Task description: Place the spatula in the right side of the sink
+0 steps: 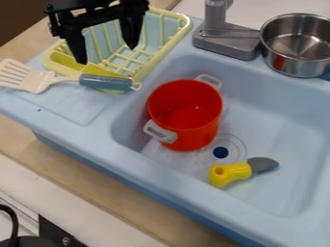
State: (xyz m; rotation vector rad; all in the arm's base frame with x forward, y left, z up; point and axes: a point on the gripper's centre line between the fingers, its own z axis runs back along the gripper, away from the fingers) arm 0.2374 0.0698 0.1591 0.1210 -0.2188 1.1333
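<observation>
The black gripper hangs open at the upper left, over the yellow dish rack, with nothing between its two fingers. Just below it lies the spatula, its slotted cream head to the left and its blue-grey handle pointing right, across the rack's front corner. The light blue sink fills the middle and right; a red pot with grey handles stands in its left part. In the basin, right of the pot and near the drain, is a toy knife with a yellow handle.
The yellow dish rack holds a yellow item under the spatula's handle. A grey faucet rises behind the basin, with a steel pot beside it at the upper right. The red pot and the knife occupy the basin.
</observation>
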